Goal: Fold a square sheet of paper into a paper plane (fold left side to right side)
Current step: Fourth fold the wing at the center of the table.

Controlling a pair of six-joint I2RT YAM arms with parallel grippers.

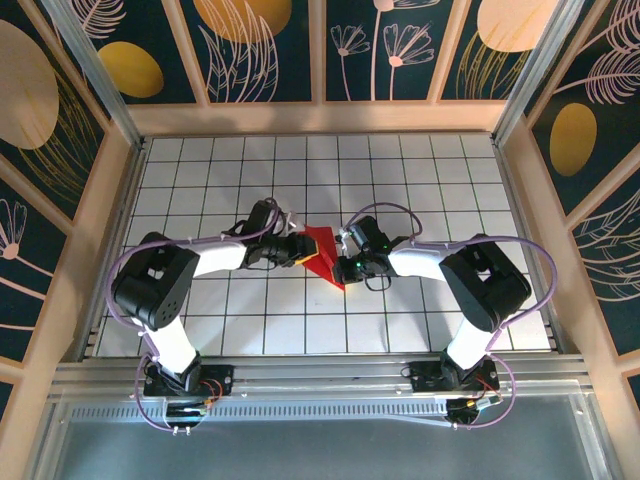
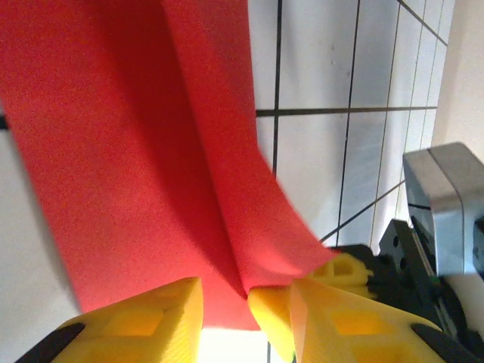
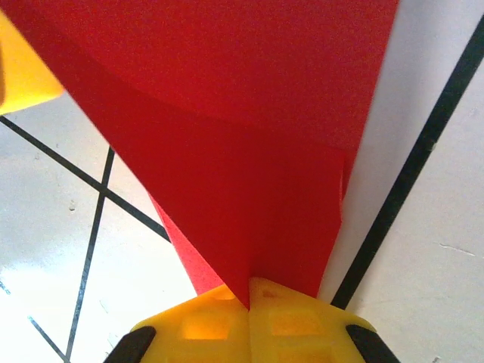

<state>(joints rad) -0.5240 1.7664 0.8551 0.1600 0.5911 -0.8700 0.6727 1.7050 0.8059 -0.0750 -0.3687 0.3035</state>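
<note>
The red paper is in the middle of the surface, between the two hands, and it already has a narrow pointed shape. The right hand has its fingers together, clamped on the near right part of the paper, where the layers come to one point. The left hand has its fingers a little apart, with a raised ridge of paper running down between them. It seems to me they do not press it. The paper there is lifted and curved, not flat.

For a good fold, I think the right hand should hold firm as an anchor. The left one should close on its side and bring it over to the right slowly, edge exactly on edge. Only then should the crease be pressed flat, otherwise the thin sheet may wrinkle or slip.
</note>
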